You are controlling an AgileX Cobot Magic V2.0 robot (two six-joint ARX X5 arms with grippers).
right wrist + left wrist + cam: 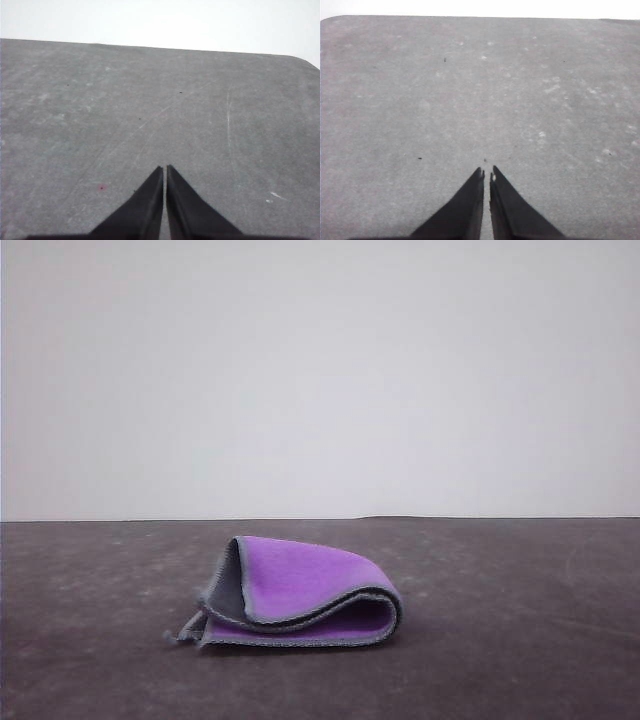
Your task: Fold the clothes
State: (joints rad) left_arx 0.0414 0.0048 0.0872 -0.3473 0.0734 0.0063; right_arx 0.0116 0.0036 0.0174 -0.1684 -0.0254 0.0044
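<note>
A: How far along is the folding judged to be?

B: The cloth [300,595] is seen folded over on the dark surface [520,640], purple face showing, its layers loose and bulging. At least one fold seems done; flattening may remain.

A: And the claws?

B: The left claw [486,175] and right claw [164,170] are pressed together, nothing held, above bare surface.

light: even, bright | shadows: faint | focus: slightly soft, perhaps grainy

Bare table [520,640] lies all round the folded cloth [300,595], the lone obstacle
</note>
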